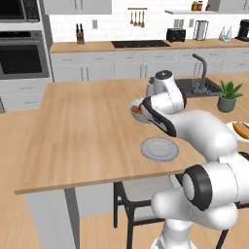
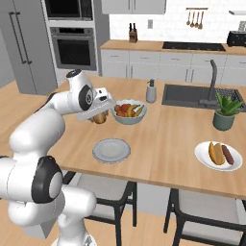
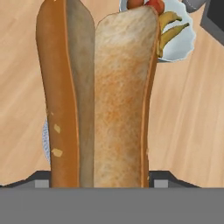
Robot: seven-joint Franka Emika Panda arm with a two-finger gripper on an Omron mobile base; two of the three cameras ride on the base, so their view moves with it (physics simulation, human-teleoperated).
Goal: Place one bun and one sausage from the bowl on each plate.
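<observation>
The bun (image 3: 118, 100) is up off the counter, pinched between the fingers of the gripper (image 2: 98, 111). From the hand it shows split lengthwise, pale crumb facing out, its orange crust along the left side. The gripper hangs above the island, just beside the light grey fruit bowl (image 2: 129, 112).

Below and slightly toward the near edge lies 1 empty plate (image 2: 111, 150). A second plate (image 2: 218, 156) sits well apart on the right end of the island, already carrying 1 bun and 1 sausage (image 2: 227, 154) side by side.

The fruit bowl holds bananas and some red and orange fruit. Past it stands a soap dispenser (image 2: 151, 91), then the sink (image 2: 187, 95) with its dark faucet, and a small potted plant (image 2: 225, 111) near the far plate.

The island top (image 1: 82, 131) is light wood, with dark chairs pushed under its near side. Behind it run grey cabinets under a wooden counter with a cooktop, a knife block, a toaster, hanging utensils on white tile, and a wall oven at the left.
</observation>
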